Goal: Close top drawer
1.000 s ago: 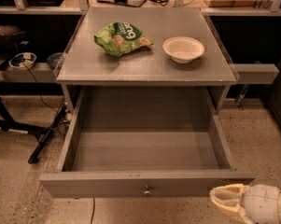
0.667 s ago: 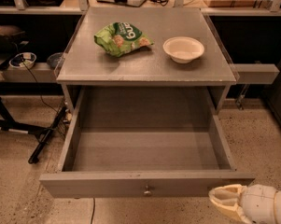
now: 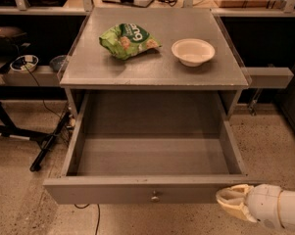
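The top drawer [image 3: 147, 190] is pulled well out of the grey cabinet. Its inside is empty, and its flat front panel has a small round metal knob [image 3: 155, 197] at centre. My gripper [image 3: 231, 201] comes in from the lower right, with its cream-coloured fingertips close against the right end of the drawer's front panel. The lower drawers are hidden under the open one.
On the cabinet top [image 3: 152, 72] lie a green snack bag [image 3: 127, 39] and a white bowl [image 3: 192, 51]. A black stand leg [image 3: 49, 143] and cables lie on the speckled floor at left. Shelving runs behind the cabinet.
My gripper has edged slightly left toward the drawer's front panel. The drawer has moved slightly in.
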Available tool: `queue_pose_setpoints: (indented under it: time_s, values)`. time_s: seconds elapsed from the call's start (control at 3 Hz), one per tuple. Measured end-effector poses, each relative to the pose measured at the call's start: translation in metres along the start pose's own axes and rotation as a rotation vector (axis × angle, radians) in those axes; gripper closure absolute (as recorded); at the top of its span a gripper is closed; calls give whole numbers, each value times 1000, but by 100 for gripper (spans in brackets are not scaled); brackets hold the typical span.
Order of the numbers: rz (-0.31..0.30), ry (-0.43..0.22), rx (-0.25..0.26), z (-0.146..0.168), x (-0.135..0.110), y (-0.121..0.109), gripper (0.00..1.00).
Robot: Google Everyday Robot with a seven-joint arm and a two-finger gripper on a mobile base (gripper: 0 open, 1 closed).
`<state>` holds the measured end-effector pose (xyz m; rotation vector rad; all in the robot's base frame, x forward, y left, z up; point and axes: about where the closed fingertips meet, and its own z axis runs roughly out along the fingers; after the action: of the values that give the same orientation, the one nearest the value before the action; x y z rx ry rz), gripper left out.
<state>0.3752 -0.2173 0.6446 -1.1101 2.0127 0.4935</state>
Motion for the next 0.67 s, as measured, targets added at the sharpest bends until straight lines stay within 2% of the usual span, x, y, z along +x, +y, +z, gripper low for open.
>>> queue_pose_setpoints:
  time_s: [0.33,0.67]
  values:
    - [-31,5,12,13,-19,-23,100]
    - [-36,-4,14,16,-22,-26,100]
